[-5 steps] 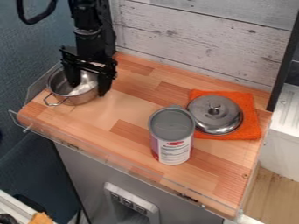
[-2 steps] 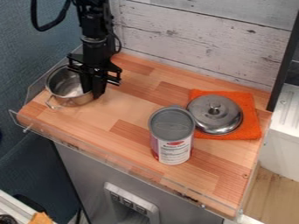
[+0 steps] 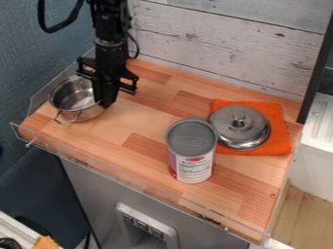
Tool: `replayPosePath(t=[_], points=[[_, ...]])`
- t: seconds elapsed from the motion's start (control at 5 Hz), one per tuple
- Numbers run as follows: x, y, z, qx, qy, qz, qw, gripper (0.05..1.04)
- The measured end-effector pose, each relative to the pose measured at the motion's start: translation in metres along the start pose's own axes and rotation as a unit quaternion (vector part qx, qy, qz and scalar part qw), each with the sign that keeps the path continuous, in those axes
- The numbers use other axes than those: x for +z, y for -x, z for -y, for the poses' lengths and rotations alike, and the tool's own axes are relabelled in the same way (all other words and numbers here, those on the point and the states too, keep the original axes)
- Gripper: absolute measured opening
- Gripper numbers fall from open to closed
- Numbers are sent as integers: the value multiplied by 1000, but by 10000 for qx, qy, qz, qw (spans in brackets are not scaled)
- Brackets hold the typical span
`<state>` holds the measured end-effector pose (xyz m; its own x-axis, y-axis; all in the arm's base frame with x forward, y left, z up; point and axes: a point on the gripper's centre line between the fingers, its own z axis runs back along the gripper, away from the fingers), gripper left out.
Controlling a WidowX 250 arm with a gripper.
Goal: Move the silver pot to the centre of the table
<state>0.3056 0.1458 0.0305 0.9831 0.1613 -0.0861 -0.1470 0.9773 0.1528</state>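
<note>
Pot by tabletop's left edge. Tool narrow, pinched on pot's right side; pot's bulk lies left of it, away from centre. Carry should run rightward, short of can.

Tall can standing upright, grey top, label kinda white and dark red. Shiny metal lid, knob up, lying on left part of bright orange cloth, right near can, can't tell if they touch. Beat-up whitewashed plank wall behind, dark blue wall off left, black post and white unit over right, wood floor below that unit.
</note>
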Motion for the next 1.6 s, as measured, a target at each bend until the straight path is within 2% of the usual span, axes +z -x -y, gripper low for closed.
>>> replayPosePath(t=[0.2, 0.4, 0.6, 0.8, 1.0, 1.2, 1.4, 1.6], points=[[19, -8, 33, -265, 44, 123, 9996, 67], [44, -26, 78, -702, 14, 395, 9968, 66], [49, -40, 103, -953, 6, 504, 9942, 64], [31, -44, 108, -979, -51, 240, 9949, 63], [25, -40, 107, -946, -161, 62, 9954, 63], [14, -28, 105, -914, -243, -155, 9954, 63], [10, -14, 104, -811, -227, -251, 9961, 78], [6, -12, 110, -861, -45, -210, 9961, 224]])
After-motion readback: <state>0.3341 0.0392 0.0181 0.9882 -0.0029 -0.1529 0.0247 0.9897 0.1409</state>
